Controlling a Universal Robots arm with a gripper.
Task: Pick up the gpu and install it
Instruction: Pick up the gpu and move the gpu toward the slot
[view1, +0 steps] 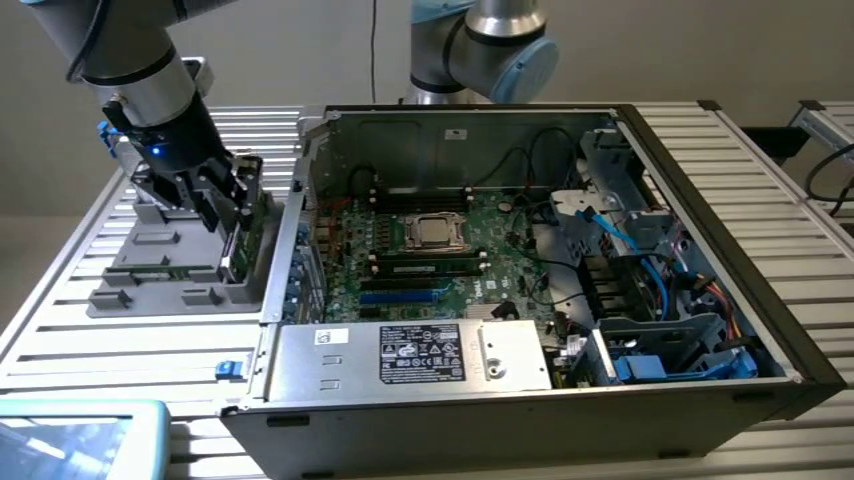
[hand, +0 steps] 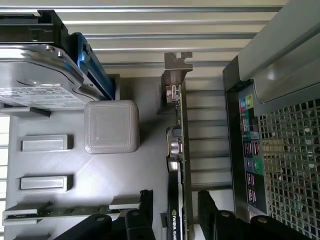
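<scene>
The gpu (hand: 177, 145) stands on edge in the grey holder tray (hand: 125, 170), its silver end bracket (hand: 177, 62) at one end and black cooler face to one side. My gripper (hand: 175, 202) is open and straddles the card, one black finger (hand: 146, 205) on each side, not touching it. In the exterior view the gripper (view1: 220, 205) hangs over the tray (view1: 154, 275), on the exterior view's left of the open computer case (view1: 694, 200), with the gpu (view1: 240, 245) just below it.
A silver drive with a white label (hand: 35, 75) and a thin green memory stick (hand: 60, 212) also sit in the tray. The case's rear port panel (hand: 250, 150) is close beside the gpu. The motherboard (view1: 400, 250) lies exposed, with blue slots (view1: 400, 292) near the power supply (view1: 414, 355).
</scene>
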